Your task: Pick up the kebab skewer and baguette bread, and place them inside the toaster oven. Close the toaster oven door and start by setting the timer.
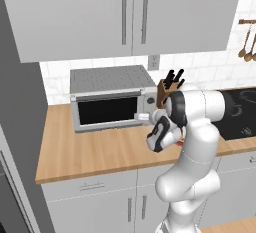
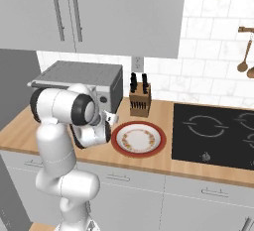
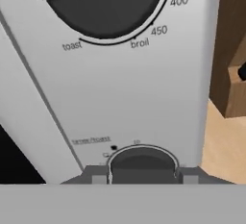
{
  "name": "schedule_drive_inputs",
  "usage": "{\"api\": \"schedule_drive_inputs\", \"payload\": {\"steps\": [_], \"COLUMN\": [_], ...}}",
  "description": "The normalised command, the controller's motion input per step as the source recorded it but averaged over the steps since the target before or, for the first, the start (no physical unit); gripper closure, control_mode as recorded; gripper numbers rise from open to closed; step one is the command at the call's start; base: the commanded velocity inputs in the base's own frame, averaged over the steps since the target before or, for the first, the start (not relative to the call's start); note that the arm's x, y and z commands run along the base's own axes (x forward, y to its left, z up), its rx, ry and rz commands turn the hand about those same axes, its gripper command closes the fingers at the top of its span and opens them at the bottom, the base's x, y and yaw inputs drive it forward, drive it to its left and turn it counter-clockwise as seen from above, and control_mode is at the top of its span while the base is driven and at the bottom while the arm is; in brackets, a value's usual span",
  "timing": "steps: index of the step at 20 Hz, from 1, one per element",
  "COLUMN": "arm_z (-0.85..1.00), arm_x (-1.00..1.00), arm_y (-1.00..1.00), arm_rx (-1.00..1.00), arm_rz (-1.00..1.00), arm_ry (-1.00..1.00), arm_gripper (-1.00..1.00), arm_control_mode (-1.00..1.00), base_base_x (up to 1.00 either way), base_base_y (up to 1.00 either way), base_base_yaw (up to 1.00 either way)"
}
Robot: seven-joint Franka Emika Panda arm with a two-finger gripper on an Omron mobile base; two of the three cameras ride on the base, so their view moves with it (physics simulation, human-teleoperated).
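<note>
The silver toaster oven (image 1: 112, 97) stands at the back of the wooden counter, and its dark-glass door (image 1: 107, 111) is closed. My gripper (image 1: 144, 117) is pressed up to the oven's right control panel. In the hand view the two fingertips (image 3: 96, 175) flank the lower round timer knob (image 3: 142, 163), so my gripper (image 3: 142, 175) is shut on it. Above it is the larger temperature knob (image 3: 105, 6), marked toast, broil, 450 and 400. The kebab skewer and baguette bread are hidden.
A wooden knife block (image 2: 139, 98) stands just right of the oven, close to my hand. An empty red-rimmed plate (image 2: 138, 138) lies on the counter near the front edge. The black cooktop (image 2: 218, 136) is at the right. Wall cabinets hang overhead.
</note>
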Motion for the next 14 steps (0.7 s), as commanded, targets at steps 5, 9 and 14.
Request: {"api": "schedule_drive_inputs", "payload": {"steps": [5, 9, 14], "arm_z": [0.0, 0.0, 0.0], "arm_x": [0.0, 0.0, 0.01], "arm_y": [-0.04, 0.0, 0.0], "arm_rx": [0.18, 0.17, 0.16], "arm_rz": [0.0, 0.0, 0.0], "arm_ry": [0.0, 0.0, 0.0], "arm_gripper": [1.0, 1.0, 1.0], "arm_control_mode": [-1.0, -1.0, -1.0], "base_base_x": [0.0, 0.0, 0.0], "base_base_y": [0.0, 0.0, 0.0], "base_base_yaw": [0.0, 0.0, 0.0]}}
